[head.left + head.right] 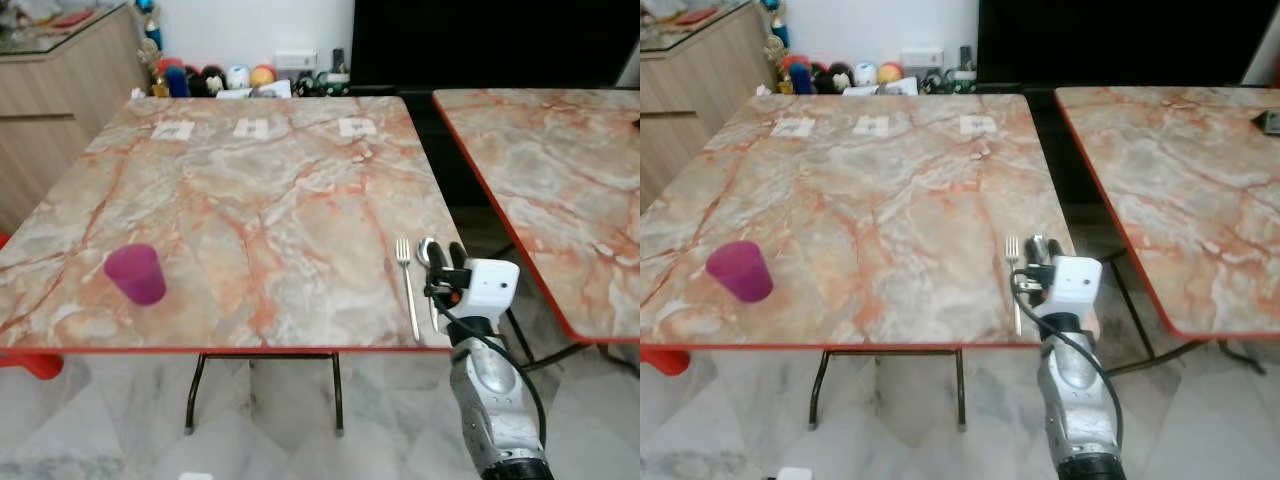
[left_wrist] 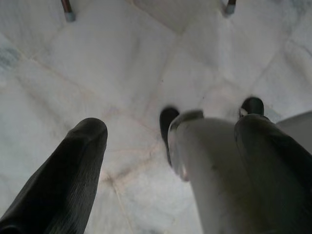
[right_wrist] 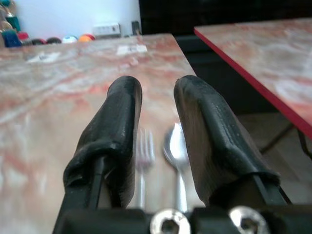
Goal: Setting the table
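2 utensils, fork (image 1: 406,280) and spoon (image 3: 176,155), beneath right end effector (image 3: 158,105).

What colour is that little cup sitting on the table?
The cup is purple-magenta, clearest in the left eye view, standing near the table's front left edge.

The right arm (image 1: 492,400), silver with a black cable looped along it, reaches forward and up, its white wrist housing leading to the right gripper (image 3: 157,105). That gripper's two black fingers (image 3: 114,131) lie nearly parallel with a narrow gap between them. The left gripper (image 2: 170,146) points downward, its fingers spread wide apart.
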Robot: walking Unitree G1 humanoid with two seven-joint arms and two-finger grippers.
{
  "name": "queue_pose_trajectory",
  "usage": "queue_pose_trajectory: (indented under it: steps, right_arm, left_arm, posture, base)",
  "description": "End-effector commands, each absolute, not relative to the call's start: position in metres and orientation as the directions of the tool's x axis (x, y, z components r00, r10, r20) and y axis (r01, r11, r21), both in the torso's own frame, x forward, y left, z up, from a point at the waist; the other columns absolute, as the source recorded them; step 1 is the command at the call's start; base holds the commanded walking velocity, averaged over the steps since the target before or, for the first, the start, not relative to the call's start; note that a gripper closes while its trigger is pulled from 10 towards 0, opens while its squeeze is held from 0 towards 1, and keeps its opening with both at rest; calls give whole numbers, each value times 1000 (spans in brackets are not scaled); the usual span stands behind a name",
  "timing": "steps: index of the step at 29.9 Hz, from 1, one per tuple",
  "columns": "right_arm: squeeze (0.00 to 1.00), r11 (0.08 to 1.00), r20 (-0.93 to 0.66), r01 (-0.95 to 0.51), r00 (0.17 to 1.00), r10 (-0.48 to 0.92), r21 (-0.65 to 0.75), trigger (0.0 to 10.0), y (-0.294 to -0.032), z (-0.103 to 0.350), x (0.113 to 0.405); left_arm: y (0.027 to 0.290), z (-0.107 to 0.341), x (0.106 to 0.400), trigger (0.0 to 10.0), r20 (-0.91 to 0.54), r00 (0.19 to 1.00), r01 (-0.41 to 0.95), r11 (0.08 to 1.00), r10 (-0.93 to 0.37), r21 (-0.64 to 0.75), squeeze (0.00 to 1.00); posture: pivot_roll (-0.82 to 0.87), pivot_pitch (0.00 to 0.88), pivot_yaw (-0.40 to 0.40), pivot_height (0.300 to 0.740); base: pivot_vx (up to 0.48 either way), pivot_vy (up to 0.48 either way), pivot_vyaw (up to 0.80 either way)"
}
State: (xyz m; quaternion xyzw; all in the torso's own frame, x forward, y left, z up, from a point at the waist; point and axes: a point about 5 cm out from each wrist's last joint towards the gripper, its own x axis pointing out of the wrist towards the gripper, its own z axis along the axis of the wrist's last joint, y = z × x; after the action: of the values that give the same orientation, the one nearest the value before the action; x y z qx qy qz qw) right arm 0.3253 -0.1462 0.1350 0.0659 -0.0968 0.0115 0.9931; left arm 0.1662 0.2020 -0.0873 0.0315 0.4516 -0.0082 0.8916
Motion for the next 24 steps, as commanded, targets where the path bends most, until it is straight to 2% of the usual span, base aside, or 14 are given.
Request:
queue_pose_trajectory:
  steps: [1, 6, 12, 13, 14, 20, 21, 22, 23, 24]
  right_arm:
    - [0, 989, 174, -55, 984, 30, 139, 10000, -139, 131, 324]
    - [0, 991, 116, -10, 993, -6, 137, 10000, -143, 126, 327]
    - [16, 996, 31, -29, 999, 27, 89, 10000, -141, 120, 335]
    - [796, 995, 16, -56, 998, 55, 79, 10000, -138, 120, 338]
    - [1000, 996, -21, -62, 998, 63, 71, 10000, -135, 119, 342]
    - [1000, 997, -124, -63, 990, 68, 41, 10000, -130, 112, 353]
    - [224, 998, -138, -40, 989, 45, 39, 10000, -130, 112, 357]
    - [224, 999, -144, -25, 989, 30, 38, 10000, -130, 113, 359]
    - [0, 999, -151, -12, 988, 18, 41, 10000, -131, 113, 361]
    - [0, 999, -169, 5, 986, 4, 54, 10000, -132, 112, 363]
  left_arm:
    - [211, -89, 159, 10000, -819, 572, 23, 998, 39, 63, 0]
    - [211, -89, 158, 10000, -823, 567, 26, 998, 34, 60, 0]
    - [212, -91, 155, 10000, -831, 556, 29, 998, 33, 59, 0]
    - [212, -91, 155, 10000, -833, 553, 29, 998, 33, 59, 0]
    - [213, -91, 154, 10000, -834, 551, 29, 998, 34, 60, 0]
    - [213, -91, 154, 10000, -835, 550, 29, 998, 34, 60, 0]
    - [214, -91, 153, 10000, -835, 550, 28, 998, 35, 61, 0]
    - [215, -91, 153, 10000, -835, 550, 27, 998, 36, 61, 0]
    - [215, -91, 153, 10000, -835, 550, 26, 998, 37, 61, 0]
    - [216, -91, 153, 10000, -835, 550, 25, 998, 38, 62, 0]
  posture:
    - [31, 120, -34, 740]
    - [31, 122, -34, 740]
    - [29, 124, -31, 740]
    - [30, 126, -29, 740]
    - [30, 126, -29, 740]
    - [30, 127, -27, 740]
    - [32, 127, -27, 740]
    - [32, 127, -27, 740]
    - [34, 127, -27, 740]
    - [38, 127, -27, 740]
  base:
    - [0, 0, 0]
    - [0, 0, 0]
    - [0, 0, 0]
    - [0, 0, 0]
    - [0, 0, 0]
    - [0, 0, 0]
    - [0, 0, 0]
    - [0, 0, 0]
    - [0, 0, 0]
    - [0, 0, 0]
